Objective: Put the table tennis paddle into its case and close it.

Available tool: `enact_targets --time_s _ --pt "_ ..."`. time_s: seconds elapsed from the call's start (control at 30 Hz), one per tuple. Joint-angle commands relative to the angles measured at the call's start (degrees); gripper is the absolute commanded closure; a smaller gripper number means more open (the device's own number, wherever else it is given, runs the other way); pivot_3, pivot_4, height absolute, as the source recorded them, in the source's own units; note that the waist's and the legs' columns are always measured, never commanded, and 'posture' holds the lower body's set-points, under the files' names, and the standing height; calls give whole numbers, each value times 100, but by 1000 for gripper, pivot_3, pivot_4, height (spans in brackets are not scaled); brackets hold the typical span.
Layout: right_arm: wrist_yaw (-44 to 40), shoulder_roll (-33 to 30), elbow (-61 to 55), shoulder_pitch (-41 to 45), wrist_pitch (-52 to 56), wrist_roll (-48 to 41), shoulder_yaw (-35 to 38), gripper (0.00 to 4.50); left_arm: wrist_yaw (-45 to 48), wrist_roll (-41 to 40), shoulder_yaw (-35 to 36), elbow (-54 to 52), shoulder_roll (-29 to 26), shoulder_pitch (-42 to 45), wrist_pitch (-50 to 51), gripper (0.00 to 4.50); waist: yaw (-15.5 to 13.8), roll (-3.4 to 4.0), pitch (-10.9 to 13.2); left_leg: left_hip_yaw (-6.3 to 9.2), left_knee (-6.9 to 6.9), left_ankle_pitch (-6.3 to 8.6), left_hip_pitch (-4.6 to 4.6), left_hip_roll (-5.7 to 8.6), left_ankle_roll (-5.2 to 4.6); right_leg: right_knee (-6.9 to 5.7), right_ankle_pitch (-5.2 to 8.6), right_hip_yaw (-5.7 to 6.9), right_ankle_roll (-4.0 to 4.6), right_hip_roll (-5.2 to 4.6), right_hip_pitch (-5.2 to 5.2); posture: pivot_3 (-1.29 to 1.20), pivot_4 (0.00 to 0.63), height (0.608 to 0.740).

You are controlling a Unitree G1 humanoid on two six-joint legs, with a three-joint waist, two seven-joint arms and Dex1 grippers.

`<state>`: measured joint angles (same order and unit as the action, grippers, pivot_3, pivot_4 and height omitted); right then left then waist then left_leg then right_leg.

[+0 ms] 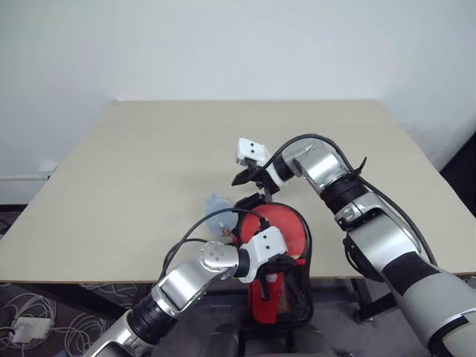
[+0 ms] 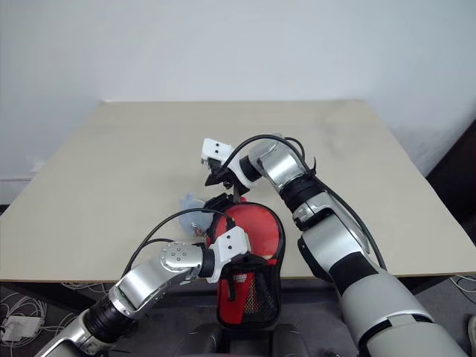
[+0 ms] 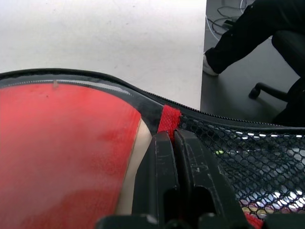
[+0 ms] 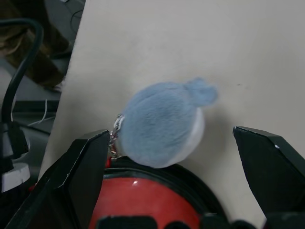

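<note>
Pale walls stand behind a beige desk (image 1: 149, 163), whose near edge carries everything in play. Toward the left of the cluster, a small blue-grey plush charm (image 4: 162, 121) lies on the desk just beside the top of the case (image 1: 286, 290), joined to it by a short metal chain. The left claw (image 3: 174, 157) comes in from the lower left with its fingers together, clamped on the case's black zip edge at a small red fabric tab (image 3: 169, 121). The case, red with a black mesh pocket (image 3: 248, 157), lies open at the desk's near edge, its lower part hanging past the edge. The table tennis paddle (image 1: 286, 227) sits inside it, red rubber face up within the black rim, and a strip of light wood shows beside the left claw's fingers in the left wrist view. To the right and farther back, the right claw (image 1: 253, 178) hangs over the top of the case and the charm, its two black fingers (image 4: 86, 167) spread wide apart and holding nothing
</note>
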<state>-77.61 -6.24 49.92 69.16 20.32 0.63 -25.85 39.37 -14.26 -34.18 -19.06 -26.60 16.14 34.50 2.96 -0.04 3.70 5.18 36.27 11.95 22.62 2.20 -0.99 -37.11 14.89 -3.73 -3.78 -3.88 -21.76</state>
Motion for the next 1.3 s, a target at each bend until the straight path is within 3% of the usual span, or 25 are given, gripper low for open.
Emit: enact_targets --time_s 0.03,0.57,1.07,1.17,1.3 --pt "87 135 107 122 -232 65 118 0 -22 135 232 -82 -17 -79 -119 4416 6 0 0 2 -2 -1 0 0 2 -2 0 0 0 0 -2 0 0 734" --pt "320 559 506 184 -384 202 324 0 -93 513 593 658 362 96 -437 4416 9 1 -2 -8 -2 -10 2 1 15 -59 5 -2 8 -1 -40 0 0 734" --pt "1275 1189 1556 290 -820 421 622 0 -58 611 695 609 423 45 -384 4416 11 1 -4 -5 -3 -13 3 3 20 -66 4 1 9 0 -45 0 0 734" --pt "1505 1263 1742 349 -844 448 711 608 -53 628 704 568 404 4 -366 4500 14 2 -4 -5 -6 -15 2 0 23 -68 4 0 9 2 -48 0 0 734" --pt "1604 1312 1875 443 -899 441 810 2009 -45 652 707 565 387 -10 -366 4500 14 3 -4 -4 -7 -16 2 0 24 -69 3 0 10 3 -49 0 0 734"
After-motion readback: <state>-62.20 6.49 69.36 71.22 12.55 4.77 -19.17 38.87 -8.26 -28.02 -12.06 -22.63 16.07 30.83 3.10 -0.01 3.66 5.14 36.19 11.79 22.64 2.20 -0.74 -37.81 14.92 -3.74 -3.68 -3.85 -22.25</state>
